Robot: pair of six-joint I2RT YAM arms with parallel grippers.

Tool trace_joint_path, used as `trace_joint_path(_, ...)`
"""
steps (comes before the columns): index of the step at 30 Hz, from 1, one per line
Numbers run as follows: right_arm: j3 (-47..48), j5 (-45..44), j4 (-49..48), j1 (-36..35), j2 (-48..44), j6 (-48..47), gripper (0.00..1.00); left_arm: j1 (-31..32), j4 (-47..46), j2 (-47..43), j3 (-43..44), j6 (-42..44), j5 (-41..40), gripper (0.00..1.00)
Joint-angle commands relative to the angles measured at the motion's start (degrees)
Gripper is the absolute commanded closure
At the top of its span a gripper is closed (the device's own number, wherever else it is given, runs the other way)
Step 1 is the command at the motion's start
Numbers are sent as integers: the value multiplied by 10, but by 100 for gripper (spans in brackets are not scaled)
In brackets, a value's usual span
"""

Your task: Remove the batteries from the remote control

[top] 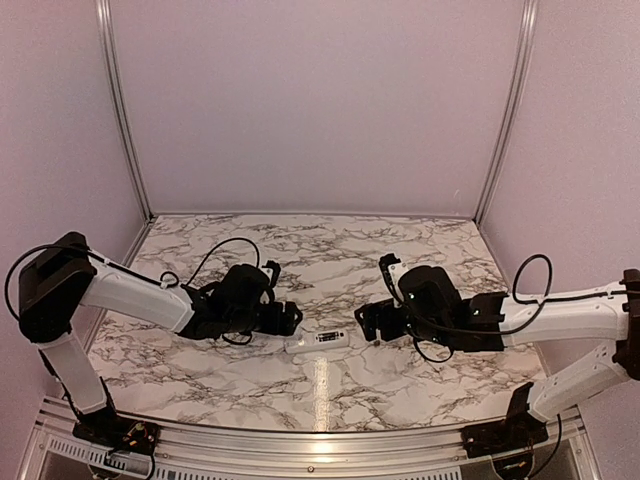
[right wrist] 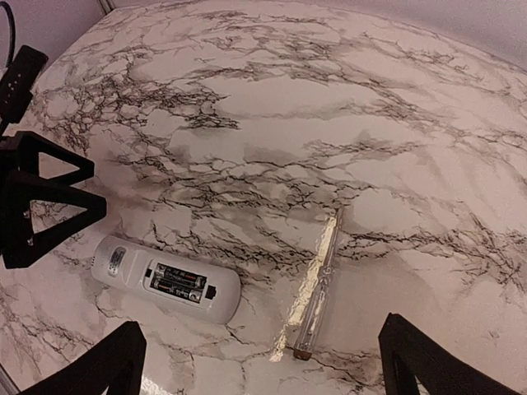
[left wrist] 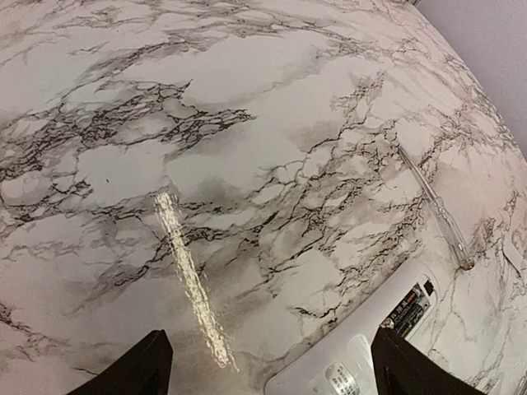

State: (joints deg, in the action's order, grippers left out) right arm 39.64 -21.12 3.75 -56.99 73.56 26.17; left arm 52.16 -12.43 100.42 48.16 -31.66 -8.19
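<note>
- Remote control [top: 318, 341] lies flat on the marble table [top: 320, 250], toward the near edge, in the gap between the two grippers; neither holds it
- Long axis runs roughly left to right in the top view, right end tipped slightly away from the arm bases; one end faces each gripper, which would suit a hold from one side and a pick from the other
- Open bay faces up, no cover on it; batteries [right wrist: 177, 285] sit side by side, lengthwise along the remote, in the half nearer the right arm
- Left gripper [top: 288, 318] low by the remote's label end, jaws spread wide and empty; the remote's end shows just inside the spread in its wrist view, so likely placed to clamp the body
- Right gripper [right wrist: 262, 323] also wide apart and empty, set back from the bay end, camera looking down on the cells; probably the picker
- Thin clear stick [right wrist: 321, 284] lies near the remote, apart from it; perhaps a prying tool
- Both cells in the bay: unloading not yet begun
</note>
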Motion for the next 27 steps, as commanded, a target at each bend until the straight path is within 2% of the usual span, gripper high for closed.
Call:
trace_joint_path(1,2,-6,22,-2,15,8,3,-7,47,-86,9,39,-91,9)
trace_joint_path(5,4,-12,35,-2,28,7,2,-20,42,-169,-21,51,-152,1)
trace_joint_path(10,17,-25,75,-2,52,16,2,-48,8,-241,-79,47,-223,1)
trace_joint_path(13,21,-34,100,-3,63,26,2,-66,-22,-253,-117,44,-231,1)
trace_joint_path(23,61,-25,146,9,114,51,2,-84,-80,-238,-143,37,-130,3)
trace_joint_path(27,73,-9,149,17,140,57,6,-84,-114,-227,-157,24,-82,5)
